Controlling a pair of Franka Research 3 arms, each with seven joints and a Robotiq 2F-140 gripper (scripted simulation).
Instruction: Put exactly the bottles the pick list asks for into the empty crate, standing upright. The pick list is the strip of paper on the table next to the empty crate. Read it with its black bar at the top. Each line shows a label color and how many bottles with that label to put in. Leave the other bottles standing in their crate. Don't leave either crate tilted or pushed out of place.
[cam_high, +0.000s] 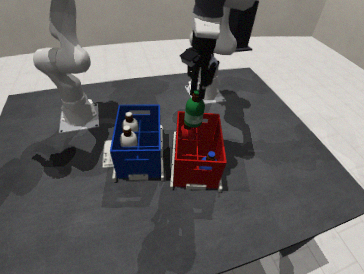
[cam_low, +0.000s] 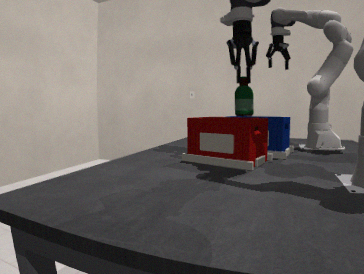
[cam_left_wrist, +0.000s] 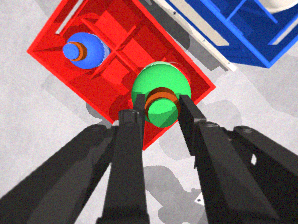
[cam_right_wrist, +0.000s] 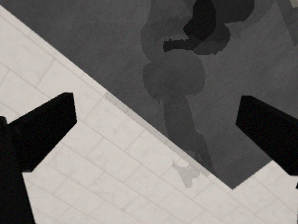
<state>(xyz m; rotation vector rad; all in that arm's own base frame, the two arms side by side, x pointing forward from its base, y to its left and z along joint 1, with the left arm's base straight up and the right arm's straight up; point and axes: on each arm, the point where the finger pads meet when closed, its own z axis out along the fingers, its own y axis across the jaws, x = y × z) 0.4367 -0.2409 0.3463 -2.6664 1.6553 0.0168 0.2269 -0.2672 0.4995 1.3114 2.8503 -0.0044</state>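
Exterior view, left claw (cam_high: 197, 94) (cam_low: 243, 79) (cam_left_wrist: 162, 102) narrowed on green bottle's (cam_high: 194, 111) (cam_low: 244, 100) (cam_left_wrist: 161, 85) neck, seemingly upright, right claw (cam_low: 278, 65) (cam_right_wrist: 156, 107) wide.

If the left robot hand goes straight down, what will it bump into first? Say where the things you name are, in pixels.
The green bottle (cam_high: 194, 112) (cam_low: 244, 100) (cam_left_wrist: 161, 80) in the left gripper (cam_high: 197, 95) (cam_low: 243, 80) (cam_left_wrist: 161, 107) would lead, maybe bumping the red bottle (cam_high: 187, 131) or the red crate (cam_high: 198, 175) (cam_low: 194, 136) (cam_left_wrist: 40, 49). It hides what's below, so I can't tell which.
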